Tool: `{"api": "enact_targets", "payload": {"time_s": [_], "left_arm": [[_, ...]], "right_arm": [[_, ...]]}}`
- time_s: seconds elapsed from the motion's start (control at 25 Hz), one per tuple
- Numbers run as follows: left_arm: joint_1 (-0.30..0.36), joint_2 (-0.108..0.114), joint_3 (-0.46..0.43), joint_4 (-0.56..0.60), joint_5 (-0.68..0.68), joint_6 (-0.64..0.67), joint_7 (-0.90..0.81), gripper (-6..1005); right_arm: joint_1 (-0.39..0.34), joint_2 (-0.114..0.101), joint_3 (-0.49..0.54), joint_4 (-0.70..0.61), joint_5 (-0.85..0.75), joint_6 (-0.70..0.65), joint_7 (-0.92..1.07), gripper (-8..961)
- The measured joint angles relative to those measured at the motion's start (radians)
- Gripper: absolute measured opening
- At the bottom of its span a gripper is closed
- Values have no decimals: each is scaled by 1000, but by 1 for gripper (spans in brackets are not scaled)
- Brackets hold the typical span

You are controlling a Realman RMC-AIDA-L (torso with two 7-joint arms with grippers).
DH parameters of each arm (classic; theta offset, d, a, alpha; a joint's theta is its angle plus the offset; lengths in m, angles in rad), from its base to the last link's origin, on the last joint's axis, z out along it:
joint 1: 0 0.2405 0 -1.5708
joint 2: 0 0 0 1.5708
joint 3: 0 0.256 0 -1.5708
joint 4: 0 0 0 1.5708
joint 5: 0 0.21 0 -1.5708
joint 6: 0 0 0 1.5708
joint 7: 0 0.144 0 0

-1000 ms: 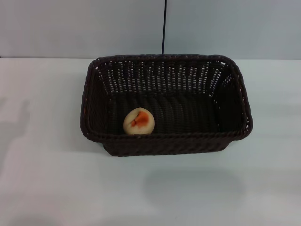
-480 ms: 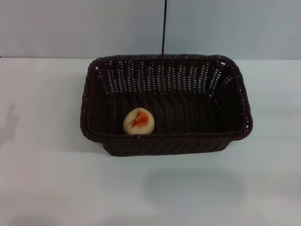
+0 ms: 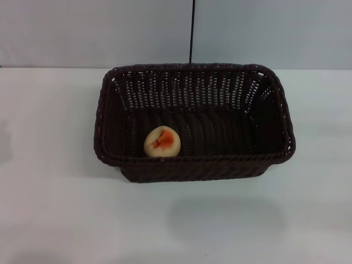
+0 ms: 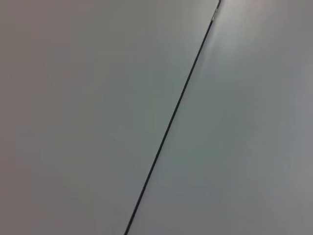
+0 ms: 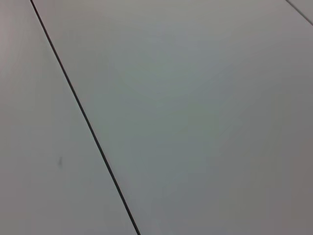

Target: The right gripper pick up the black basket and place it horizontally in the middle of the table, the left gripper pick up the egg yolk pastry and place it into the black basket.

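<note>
Neither arm appears in the head view. Left gripper and right gripper are both out of frame; the wrist views show no fingers of either.

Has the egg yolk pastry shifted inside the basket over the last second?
No. The egg yolk pastry sits at the same spot against the near-left wall of the black basket, and the basket itself keeps its place on the table.
</note>
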Motion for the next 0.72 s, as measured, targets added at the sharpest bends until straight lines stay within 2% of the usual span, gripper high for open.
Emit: {"api": "enact_targets", "payload": {"time_s": [0.24, 0.52, 0.68, 0.72], "left_arm": [[0, 0, -26, 0, 0, 0, -1, 157], [0, 0, -47, 1, 0, 1, -1, 9], [0, 0, -56, 1, 0, -1, -1, 6], [0, 0, -84, -1, 0, -6, -1, 5]], "right_arm": [[3, 0, 6, 0, 0, 5, 0, 441], [6, 0, 12, -1, 0, 7, 0, 441], [8, 0, 20, -1, 0, 8, 0, 441], [8, 0, 21, 0, 0, 8, 0, 441]]}}
